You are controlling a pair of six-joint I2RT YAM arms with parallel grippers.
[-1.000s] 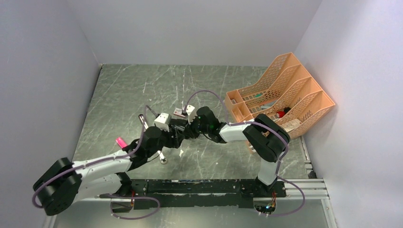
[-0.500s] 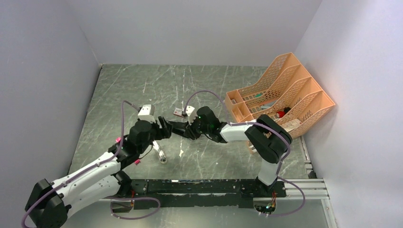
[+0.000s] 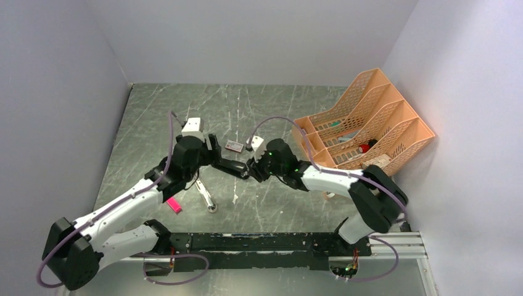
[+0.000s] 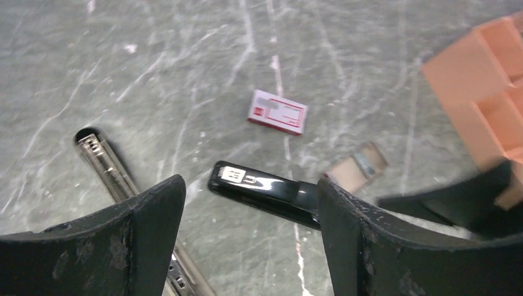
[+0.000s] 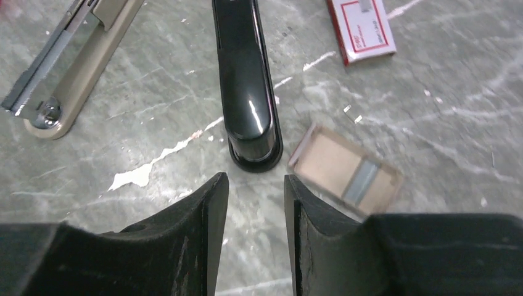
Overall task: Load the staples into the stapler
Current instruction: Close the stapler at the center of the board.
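The black stapler (image 3: 231,166) lies flat on the table between my two grippers, glossy top up (image 5: 247,80). A separate chrome-railed tool lies off to one side (image 4: 108,163). A small brown tray (image 5: 327,160) beside the stapler's rounded end holds a silvery strip of staples (image 5: 362,182). The red-and-white staple box (image 4: 277,111) lies just beyond. My left gripper (image 4: 250,185) hovers open above the stapler's labelled end. My right gripper (image 5: 254,182) is open just short of the rounded end, with nothing between its fingers.
An orange slotted file organizer (image 3: 364,123) stands at the right with small items in it. A pink plastic piece (image 3: 174,205) lies by the left arm. The chrome rail's end (image 3: 211,208) points toward the near edge.
Both grippers have opened wider and drawn apart from the stapler. The left arm moved up and a little to the left. The right gripper rose a little.
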